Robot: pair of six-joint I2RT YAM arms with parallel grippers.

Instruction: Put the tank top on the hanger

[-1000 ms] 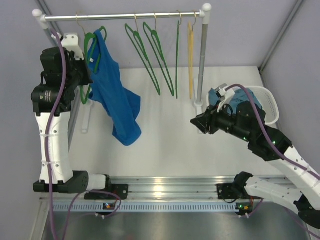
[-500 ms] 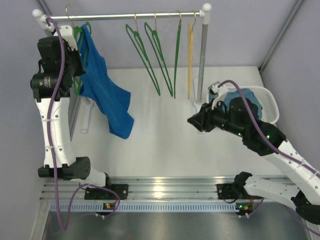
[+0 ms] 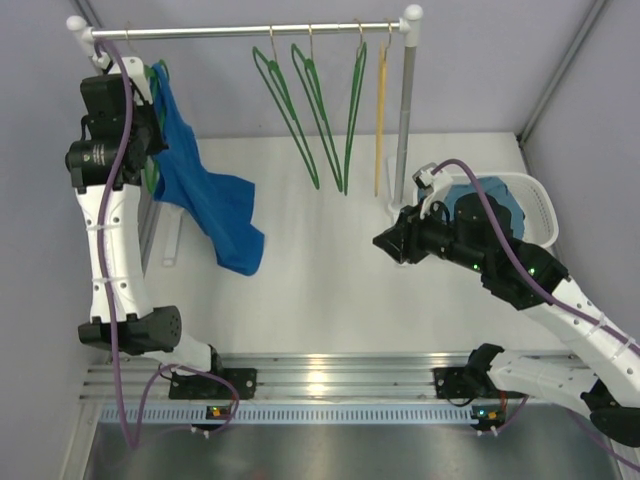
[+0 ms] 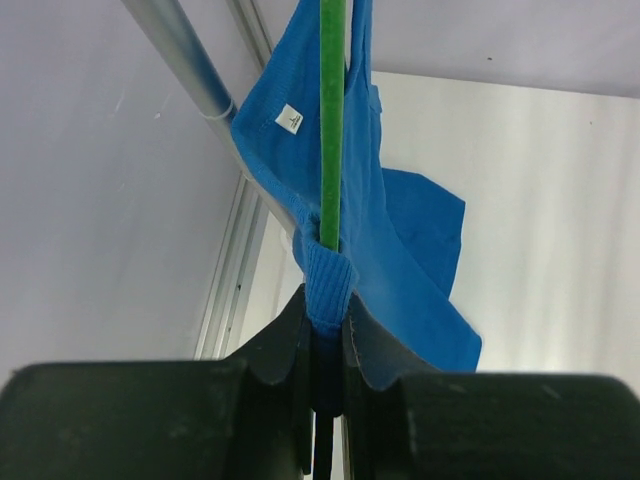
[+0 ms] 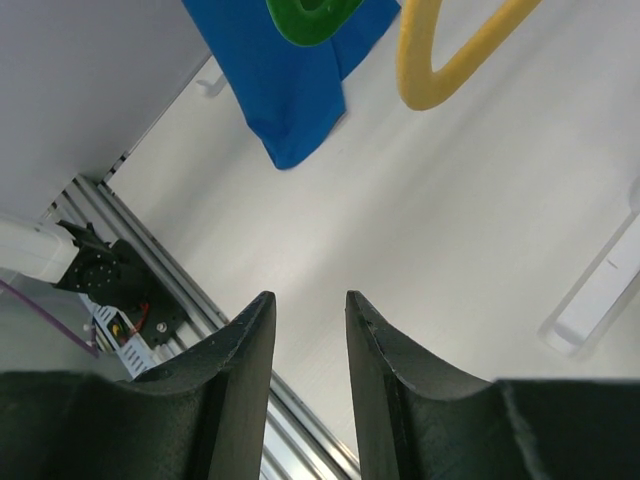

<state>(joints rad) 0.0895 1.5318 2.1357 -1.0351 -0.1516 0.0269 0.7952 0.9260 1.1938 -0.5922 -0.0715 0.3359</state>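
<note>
The royal-blue tank top hangs on a green hanger at the left end of the rail. In the left wrist view, my left gripper is shut on the hanger's green bar together with a ribbed strap of the tank top. In the top view the left gripper sits high beside the rack's left post. My right gripper hovers nearly shut above the table middle, holding nothing. Its wrist view shows nearly shut jaws with the tank top far ahead.
A metal rail carries three more green hangers and a yellow hanger. The rack's right post stands just behind my right gripper. A white basket at the right holds a teal garment.
My left arm has moved the hanger and tank top to the left, toward the rail's left end. The right arm shifted slightly left.
</note>
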